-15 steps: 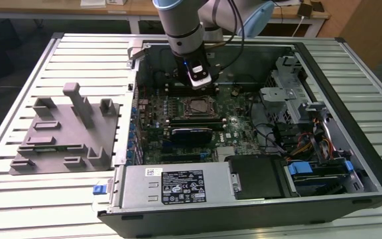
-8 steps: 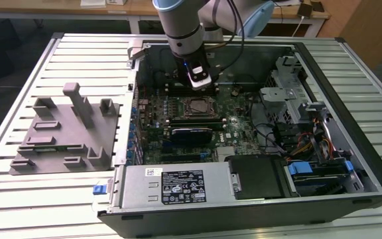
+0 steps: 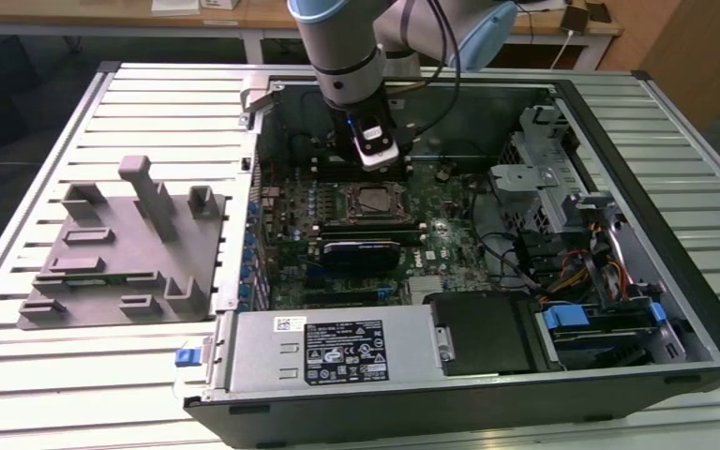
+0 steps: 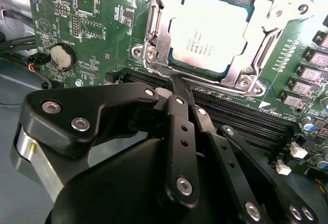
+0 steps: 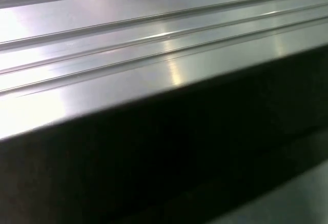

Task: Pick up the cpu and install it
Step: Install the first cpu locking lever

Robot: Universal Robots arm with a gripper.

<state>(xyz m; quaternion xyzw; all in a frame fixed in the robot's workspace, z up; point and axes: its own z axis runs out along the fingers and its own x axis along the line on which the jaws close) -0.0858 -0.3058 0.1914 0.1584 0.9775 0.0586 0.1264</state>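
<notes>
Slatted metal table (image 3: 35,361) carries computer case (image 3: 660,361), grey fixture (image 3: 123,248).

Pincer (image 4: 177,88) fingertips' gap indiscernible

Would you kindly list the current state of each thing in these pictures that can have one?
Silvery square cpu: seated flat in the socket, not held.
Metal socket frame: around the cpu.
Black gripper: shut, empty, beside the socket.
Black computer case: lying on its side, side panel off.
Grey moulded fixture: on the slatted table, a green memory module in it.
</notes>
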